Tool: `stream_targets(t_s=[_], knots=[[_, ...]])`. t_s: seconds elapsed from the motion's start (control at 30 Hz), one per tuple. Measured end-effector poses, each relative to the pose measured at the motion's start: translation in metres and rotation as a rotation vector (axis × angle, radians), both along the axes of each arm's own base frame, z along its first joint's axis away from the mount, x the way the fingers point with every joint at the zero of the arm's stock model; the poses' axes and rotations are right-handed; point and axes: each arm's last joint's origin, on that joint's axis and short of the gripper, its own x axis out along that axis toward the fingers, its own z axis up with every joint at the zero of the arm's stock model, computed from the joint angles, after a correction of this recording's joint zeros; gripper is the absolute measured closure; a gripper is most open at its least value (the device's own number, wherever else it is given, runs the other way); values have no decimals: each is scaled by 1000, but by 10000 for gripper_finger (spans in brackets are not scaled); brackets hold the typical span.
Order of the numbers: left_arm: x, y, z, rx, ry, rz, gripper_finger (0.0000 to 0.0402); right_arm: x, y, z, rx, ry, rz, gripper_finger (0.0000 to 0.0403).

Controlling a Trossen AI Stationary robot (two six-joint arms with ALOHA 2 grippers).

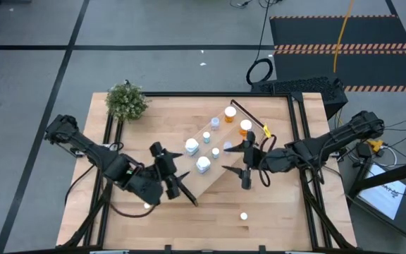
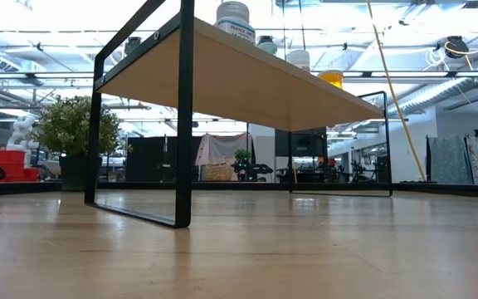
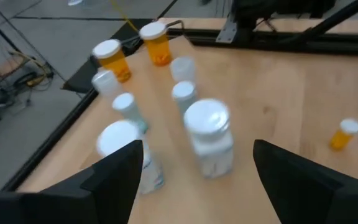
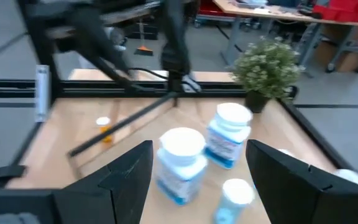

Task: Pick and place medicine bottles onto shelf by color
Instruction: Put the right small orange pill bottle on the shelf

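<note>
Left end effector (image 1: 180,189): fingers spread wide, empty, at shelf's near end | Right end effector (image 1: 246,161): wide open, empty, beside shelf | Long light-wood shelf with black brackets (image 1: 217,166): diagonal on wooden worktop (image 1: 280,212), carrying white-capped orange, pale-blue and white medicine bottles (image 1: 202,164) | Two small orange bottles (image 1: 244,217): on bare worktop.

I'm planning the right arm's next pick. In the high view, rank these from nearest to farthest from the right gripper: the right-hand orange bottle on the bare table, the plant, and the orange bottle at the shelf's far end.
From the right gripper:
1. Orange bottle at the shelf's far end, just beyond the gripper.
2. Right-hand orange bottle, on the table's near side.
3. Plant, at the far left corner.
</note>
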Motion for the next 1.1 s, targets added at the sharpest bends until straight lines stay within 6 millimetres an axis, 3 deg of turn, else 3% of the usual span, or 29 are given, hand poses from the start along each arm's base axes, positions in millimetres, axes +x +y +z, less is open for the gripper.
stream_targets(t_s=[0.23,0.43,0.8,1.1], knots=[[-38,-1,10,27,17,35,99,-9,26,-3,54,-5,35,151],[-62,-3,18,61,-3,34,130,-21,56,-12,117,26,68,152],[-75,-37,12,-37,-47,-46,195,-50,112,-53,386,274,125,152],[-66,-72,-2,-100,-98,-101,200,-49,142,-92,383,376,103,152]])
